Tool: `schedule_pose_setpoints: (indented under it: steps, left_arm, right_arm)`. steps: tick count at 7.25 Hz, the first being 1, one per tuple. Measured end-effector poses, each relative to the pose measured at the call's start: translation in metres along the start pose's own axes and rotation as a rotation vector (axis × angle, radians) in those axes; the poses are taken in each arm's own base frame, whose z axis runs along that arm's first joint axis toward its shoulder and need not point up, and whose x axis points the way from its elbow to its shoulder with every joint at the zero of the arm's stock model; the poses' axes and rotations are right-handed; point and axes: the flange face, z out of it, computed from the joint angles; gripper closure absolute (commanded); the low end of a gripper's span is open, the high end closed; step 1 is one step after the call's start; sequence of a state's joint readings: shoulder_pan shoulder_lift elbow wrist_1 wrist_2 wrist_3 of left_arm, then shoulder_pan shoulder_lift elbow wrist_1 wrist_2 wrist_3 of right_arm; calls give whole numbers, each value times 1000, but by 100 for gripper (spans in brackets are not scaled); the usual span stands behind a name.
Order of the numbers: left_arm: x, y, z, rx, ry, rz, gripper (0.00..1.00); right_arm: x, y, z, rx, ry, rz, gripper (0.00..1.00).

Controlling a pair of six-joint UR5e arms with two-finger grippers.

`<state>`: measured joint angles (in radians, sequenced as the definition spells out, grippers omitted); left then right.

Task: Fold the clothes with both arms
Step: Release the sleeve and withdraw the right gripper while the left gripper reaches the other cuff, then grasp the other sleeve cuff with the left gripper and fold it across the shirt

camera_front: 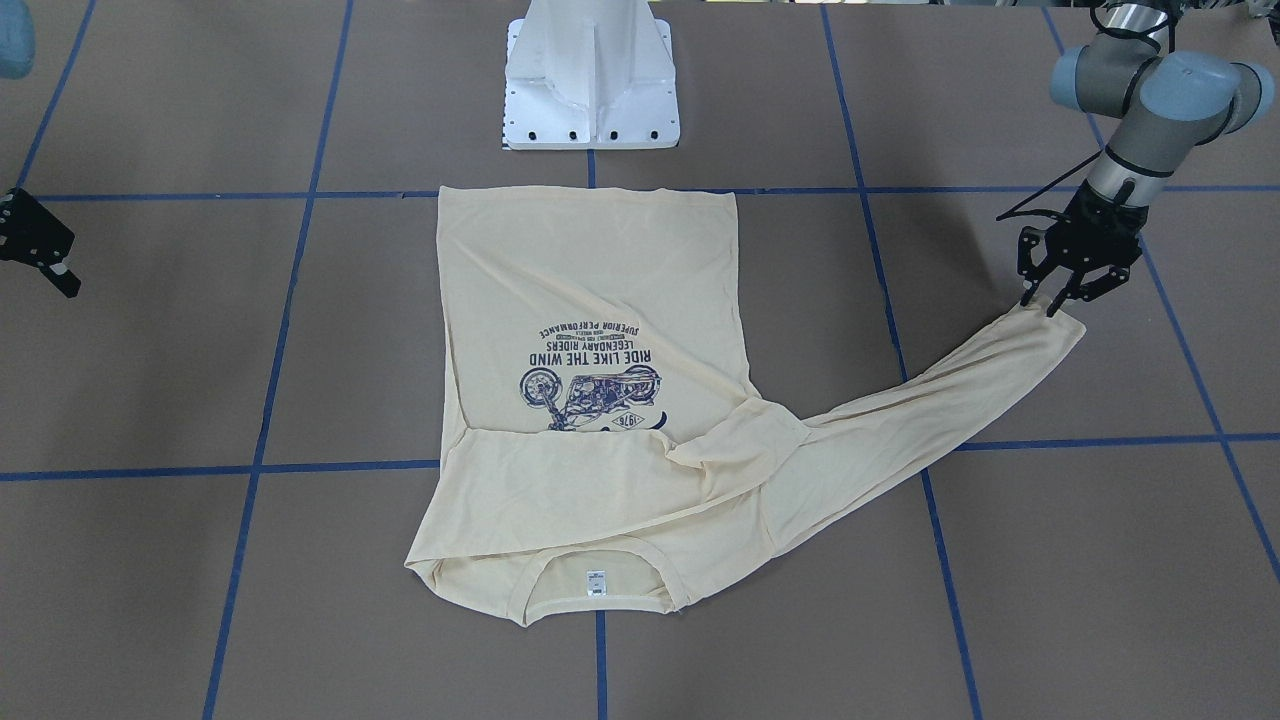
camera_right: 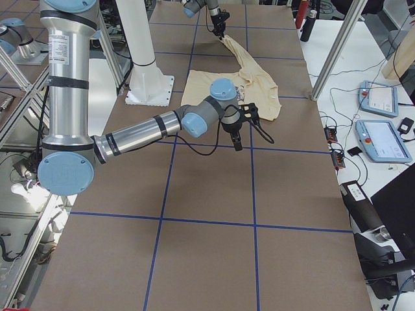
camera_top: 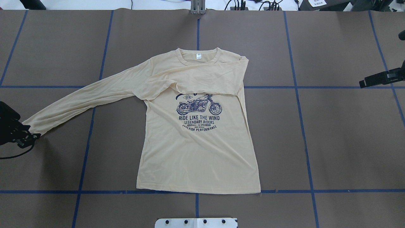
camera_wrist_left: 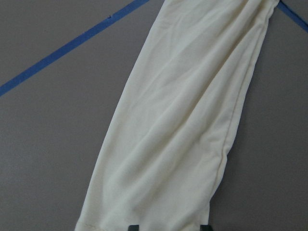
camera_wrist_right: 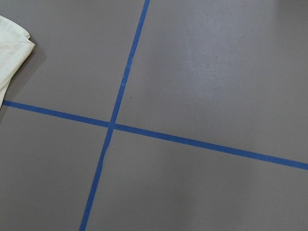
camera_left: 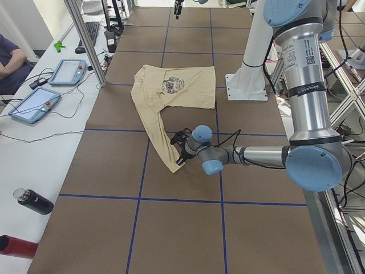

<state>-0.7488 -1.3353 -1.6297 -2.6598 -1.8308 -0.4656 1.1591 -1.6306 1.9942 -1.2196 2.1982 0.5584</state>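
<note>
The cream-yellow shirt (camera_top: 196, 152) lies print-up in the middle of the table, hem towards the robot base. One sleeve is folded flat across the chest (camera_top: 205, 80). The other sleeve (camera_top: 79, 101) stretches out straight to the robot's left. My left gripper (camera_front: 1040, 305) is down at that sleeve's cuff, closing on it. In the left wrist view its two fingertips (camera_wrist_left: 134, 226) stand apart with the cuff cloth (camera_wrist_left: 183, 120) between them. My right gripper (camera_top: 364, 84) hovers far off to the right of the shirt, holding nothing. The frame edges cut it off in some views, and I cannot tell its state.
The white pedestal base (camera_front: 590, 80) stands just behind the shirt's hem. Blue tape lines (camera_wrist_right: 115, 126) grid the brown table. Beyond the far edge sit two tablets (camera_left: 67, 71), a dark bottle (camera_left: 34, 201), metal frame posts and a seated person's arm (camera_left: 8, 57).
</note>
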Motion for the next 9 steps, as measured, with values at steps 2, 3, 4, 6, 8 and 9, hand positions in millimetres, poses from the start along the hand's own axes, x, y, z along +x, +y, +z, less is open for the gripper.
schedule_pose_setpoints:
  steps: [2, 3, 4, 6, 8, 9]
  left_arm:
    - [1, -1, -6, 11, 4, 4, 100]
    - [4, -5, -12, 26, 14, 8, 100]
    - [11, -13, -19, 35, 37, 12, 100]
    - [20, -40, -23, 34, 83, 7, 100]
    - [41, -128, -14, 40, 94, 14, 100]
    - [57, -193, -13, 32, 79, 19, 100]
  right_arm:
    - [0, 0, 0, 0, 0, 0, 0]
    - [0, 0, 0, -1, 0, 0, 0]
    - [0, 0, 0, -1, 1, 1, 0]
    - [-1, -1, 0, 2, -1, 2, 0]
    - [-3, -3, -1, 5, -2, 2, 0]
    - [-3, -4, -1, 6, -3, 3, 0]
